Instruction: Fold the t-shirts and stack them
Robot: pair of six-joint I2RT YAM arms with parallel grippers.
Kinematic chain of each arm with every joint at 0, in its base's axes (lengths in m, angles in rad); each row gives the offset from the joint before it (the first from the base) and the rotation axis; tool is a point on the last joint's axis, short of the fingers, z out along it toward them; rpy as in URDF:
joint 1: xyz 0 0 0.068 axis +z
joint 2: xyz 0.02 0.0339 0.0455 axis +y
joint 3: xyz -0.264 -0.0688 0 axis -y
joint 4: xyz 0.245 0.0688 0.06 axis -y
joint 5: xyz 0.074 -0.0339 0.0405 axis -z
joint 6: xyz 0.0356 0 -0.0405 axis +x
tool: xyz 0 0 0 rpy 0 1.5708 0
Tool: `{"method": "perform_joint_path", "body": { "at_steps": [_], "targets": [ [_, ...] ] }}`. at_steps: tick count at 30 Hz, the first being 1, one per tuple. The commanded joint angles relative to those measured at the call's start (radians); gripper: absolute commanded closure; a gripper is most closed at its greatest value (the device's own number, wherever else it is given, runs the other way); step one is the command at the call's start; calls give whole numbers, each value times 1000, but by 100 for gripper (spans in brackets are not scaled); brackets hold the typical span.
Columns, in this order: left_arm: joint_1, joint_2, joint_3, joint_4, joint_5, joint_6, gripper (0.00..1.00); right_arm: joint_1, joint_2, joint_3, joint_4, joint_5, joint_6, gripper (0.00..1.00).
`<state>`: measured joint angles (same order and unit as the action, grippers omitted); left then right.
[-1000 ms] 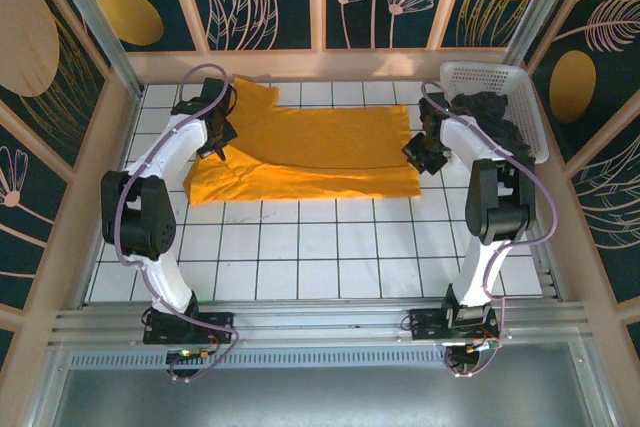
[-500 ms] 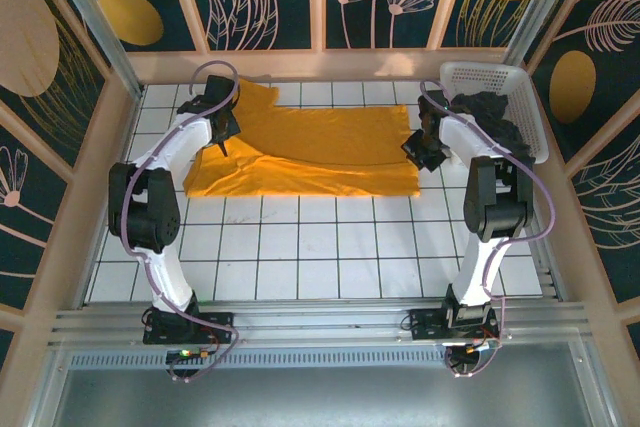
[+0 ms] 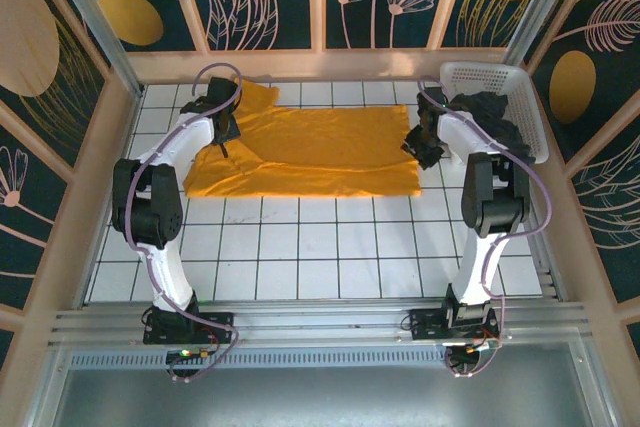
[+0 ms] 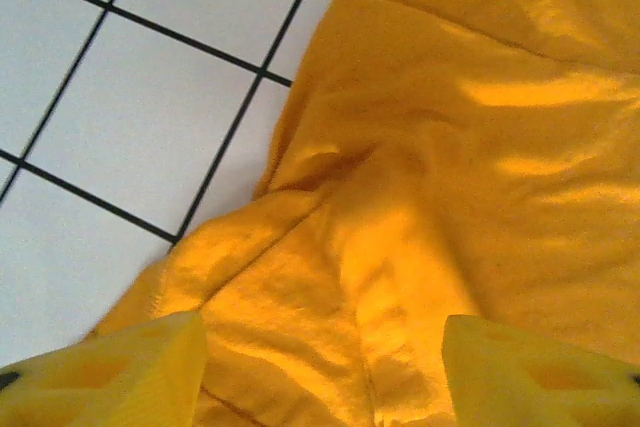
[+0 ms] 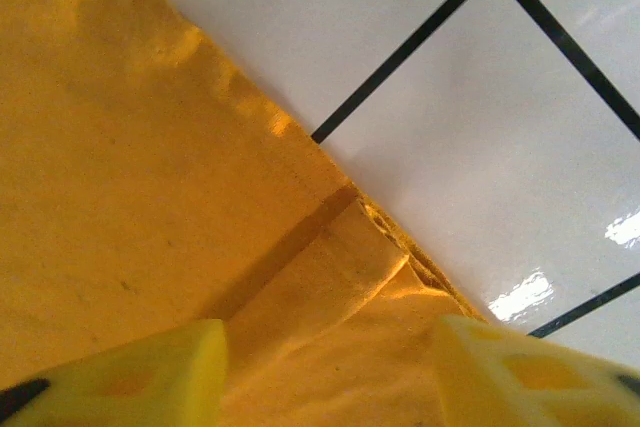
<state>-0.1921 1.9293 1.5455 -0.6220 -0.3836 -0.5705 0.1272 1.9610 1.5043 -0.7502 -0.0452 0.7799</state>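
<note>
At the bottom of the top view, the two arm bases (image 3: 190, 325) sit on the rail at the table's near edge. Ahead of them the white tiled table (image 3: 300, 247) runs for several rows of tiles. Beyond that, across the middle of the frame, the orange-yellow t-shirt (image 3: 320, 152) lies spread out, with its left part rumpled and a sleeve reaching toward the upper left. The left gripper (image 3: 224, 135) is over that rumpled left part. In the left wrist view its yellow fingertips (image 4: 110, 372) stand wide apart at the bottom corners, with creased cloth lying loose between them. The right gripper (image 3: 418, 145) is at the shirt's right edge. In the right wrist view its fingertips (image 5: 520, 372) are also spread, and a doubled hem corner of the shirt lies between them against the tiles. Farthest back, in the upper right of the top view, the white lattice basket (image 3: 520, 82) holds the dark charcoal t-shirt (image 3: 490, 112) in a crumpled heap.
</note>
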Motion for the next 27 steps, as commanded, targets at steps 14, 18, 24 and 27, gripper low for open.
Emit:
{"method": "perform_joint_path", "body": {
  "at_steps": [14,18,24,27],
  "targets": [
    [225,-325,-535,79,273,-193,42,-19,-358,-441,162,-51,-166,39],
    [232,-287,-544,113,268,-188,47,-21,-350,-479,188,-58,-182,39],
    [241,-243,-548,122,210,-179,53,-23,-316,-502,218,-74,-174,43],
    [243,-231,-547,149,198,-167,58,-23,-288,-493,234,-68,-174,48]
  ]
}}
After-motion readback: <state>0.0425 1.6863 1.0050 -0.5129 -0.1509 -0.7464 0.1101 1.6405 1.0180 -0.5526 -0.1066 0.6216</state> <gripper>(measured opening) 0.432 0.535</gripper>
